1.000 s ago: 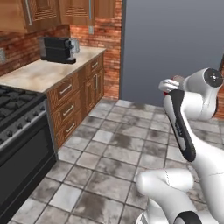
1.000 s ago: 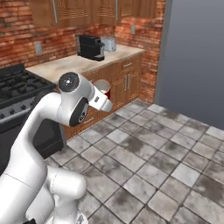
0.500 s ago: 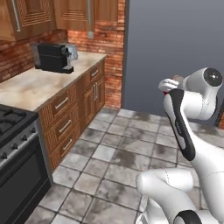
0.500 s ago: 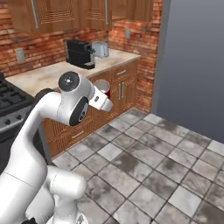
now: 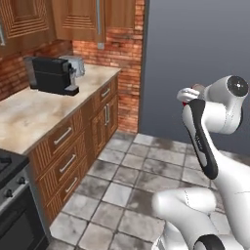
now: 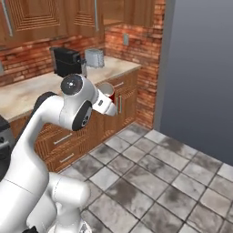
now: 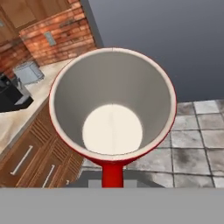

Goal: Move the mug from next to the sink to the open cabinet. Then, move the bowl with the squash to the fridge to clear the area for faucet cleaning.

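The red mug (image 7: 112, 105), white inside, is held up in front of the arm's upper joint, well above the tiled floor. My gripper (image 6: 108, 97) is shut on it, and the mug hides the fingertips in the hand view. In the left base view the mug (image 5: 196, 89) peeks out beside the white wrist; in the right base view the mug (image 6: 106, 89) shows just past the hand. Closed brown wall cabinets (image 5: 78, 19) hang above the counter. The sink, faucet, bowl and squash are out of view; an open cabinet hangs above the counter's far end.
A beige counter (image 5: 29, 112) over wooden drawers carries a black coffee machine (image 5: 51, 75) and a silver toaster (image 6: 94, 58). A tall plain grey surface (image 6: 200, 68) rises on the right. The stove's corner (image 5: 7, 171) sits at the lower left. Grey floor tiles (image 6: 150, 177) lie ahead.
The whole scene has shifted because the base moved: the stove slid off to the left and the counter's end and grey surface came closer. The mug stays gripped in the same pose.
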### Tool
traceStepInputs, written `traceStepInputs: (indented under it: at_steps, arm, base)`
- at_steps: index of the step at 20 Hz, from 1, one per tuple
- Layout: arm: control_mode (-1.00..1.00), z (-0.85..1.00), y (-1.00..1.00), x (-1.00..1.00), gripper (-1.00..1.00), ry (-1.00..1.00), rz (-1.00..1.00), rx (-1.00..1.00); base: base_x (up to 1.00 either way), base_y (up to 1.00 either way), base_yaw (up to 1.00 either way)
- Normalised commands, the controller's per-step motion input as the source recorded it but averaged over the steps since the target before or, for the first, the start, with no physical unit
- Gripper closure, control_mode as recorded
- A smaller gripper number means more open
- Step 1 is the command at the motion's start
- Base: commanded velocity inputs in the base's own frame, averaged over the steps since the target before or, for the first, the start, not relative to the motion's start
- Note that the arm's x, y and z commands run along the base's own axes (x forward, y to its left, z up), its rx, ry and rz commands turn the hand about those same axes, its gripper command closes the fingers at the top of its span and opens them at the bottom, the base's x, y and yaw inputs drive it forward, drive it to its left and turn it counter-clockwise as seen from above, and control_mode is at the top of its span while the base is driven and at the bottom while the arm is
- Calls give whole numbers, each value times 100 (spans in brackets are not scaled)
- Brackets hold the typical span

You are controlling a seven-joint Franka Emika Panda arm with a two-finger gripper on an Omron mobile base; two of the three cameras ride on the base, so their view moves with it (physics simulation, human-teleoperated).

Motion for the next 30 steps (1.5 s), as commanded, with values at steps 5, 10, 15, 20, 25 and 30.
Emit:
traceStepInputs:
  at_steps: [5, 10, 15, 20, 25, 30]
  arm:
    - [100, 0, 0, 0, 100, 0, 0, 0]
    - [100, 0, 0, 0, 100, 0, 0, 0]
    - [100, 0, 0, 0, 100, 0, 0, 0]
    - [100, 0, 0, 0, 100, 0, 0, 0]
    - [100, 0, 0, 0, 100, 0, 0, 0]
    - [100, 0, 0, 0, 100, 0, 0, 0]
  base:
    - [100, 0, 0]
    - [100, 0, 0]
    - [100, -8, 1]
    - [100, -40, 39]
    - [98, -51, 52]
    - [83, -48, 58]
